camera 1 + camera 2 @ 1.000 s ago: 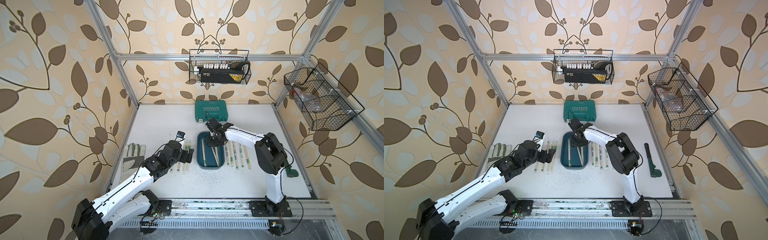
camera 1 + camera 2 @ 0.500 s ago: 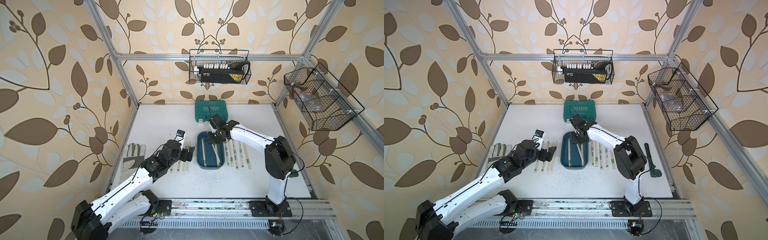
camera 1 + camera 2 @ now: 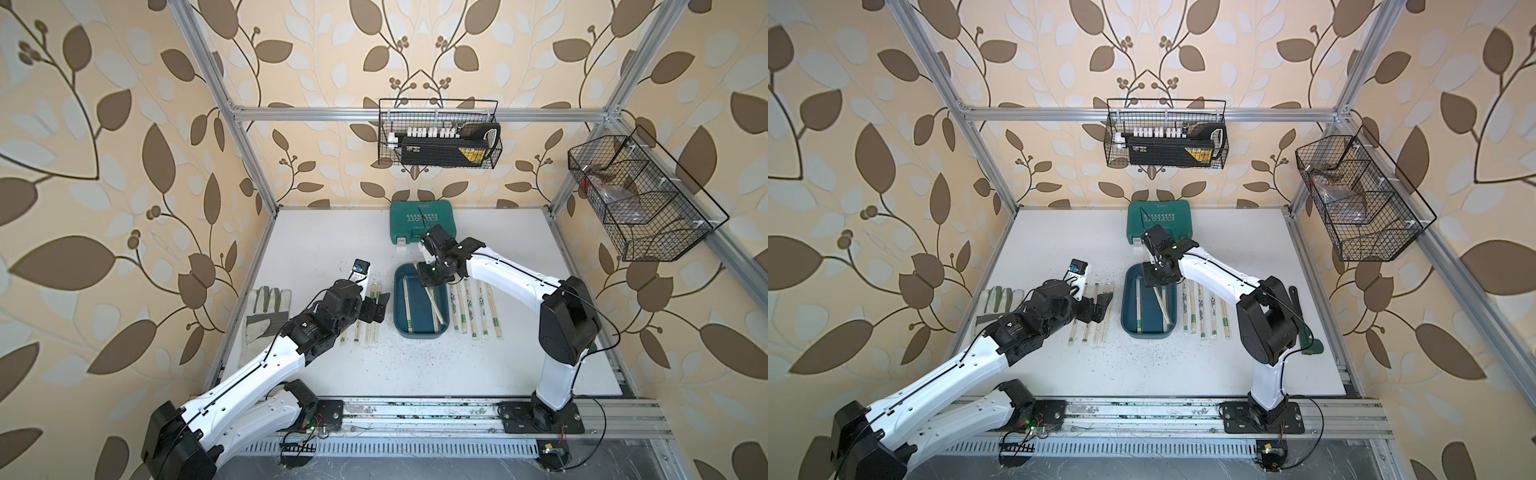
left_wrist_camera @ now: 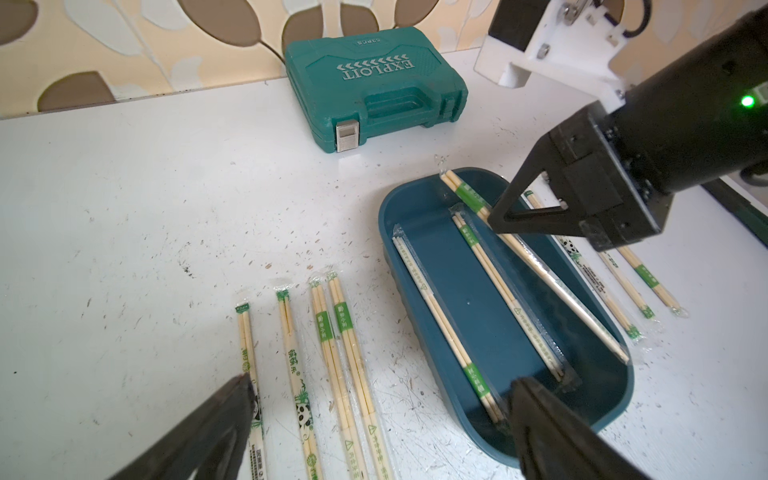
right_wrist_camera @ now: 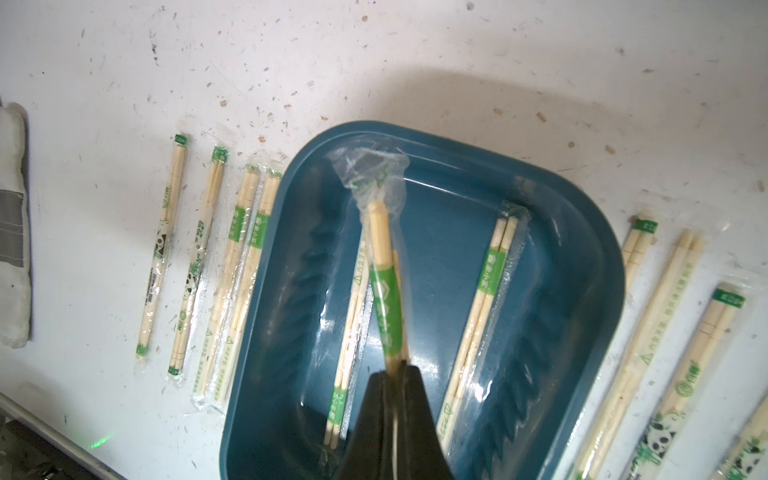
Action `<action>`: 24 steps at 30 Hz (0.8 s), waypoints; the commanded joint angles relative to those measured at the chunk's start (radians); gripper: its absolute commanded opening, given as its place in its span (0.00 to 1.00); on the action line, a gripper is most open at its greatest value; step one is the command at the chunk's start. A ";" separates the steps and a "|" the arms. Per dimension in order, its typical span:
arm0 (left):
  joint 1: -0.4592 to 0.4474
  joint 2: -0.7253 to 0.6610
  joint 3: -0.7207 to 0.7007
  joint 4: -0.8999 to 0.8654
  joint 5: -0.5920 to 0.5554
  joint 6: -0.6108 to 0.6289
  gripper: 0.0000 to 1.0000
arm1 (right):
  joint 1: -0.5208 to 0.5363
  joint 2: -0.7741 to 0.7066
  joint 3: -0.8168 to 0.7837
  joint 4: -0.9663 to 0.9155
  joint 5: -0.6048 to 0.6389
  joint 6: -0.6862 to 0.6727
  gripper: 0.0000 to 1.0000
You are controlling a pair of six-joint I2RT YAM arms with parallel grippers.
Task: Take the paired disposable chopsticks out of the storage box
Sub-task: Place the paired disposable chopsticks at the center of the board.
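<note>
Reaching forward, elbow bent, the right arm [image 3: 507,274] aimed its right claw [image 5: 392,370] down, pinched shut on one slanted clear-wrapped pale wooden chopstick pair [image 5: 384,299] above the shallow teal-blue plastic tray [image 5: 602,270]. Two more wrapped pairs [image 5: 482,299] lay below it; the left claw [image 3: 376,305] hovered wide open beside the tray.

Two paired disposable chopsticks [image 4: 439,318] lay in the one storage box [image 4: 469,299], four left of it, four or more right; one tool case [image 4: 374,87], two wire baskets [image 3: 660,243], one glove [image 3: 268,309].
</note>
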 commanded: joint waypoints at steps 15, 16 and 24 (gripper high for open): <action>-0.008 0.006 0.085 -0.050 0.021 -0.006 0.99 | -0.019 -0.046 0.110 -0.082 0.072 0.036 0.00; -0.008 0.015 0.091 -0.045 0.031 -0.006 0.99 | -0.034 -0.059 0.113 -0.090 0.070 0.038 0.00; -0.009 0.023 0.121 0.001 0.092 0.007 0.99 | -0.255 -0.230 -0.029 -0.143 0.122 -0.082 0.00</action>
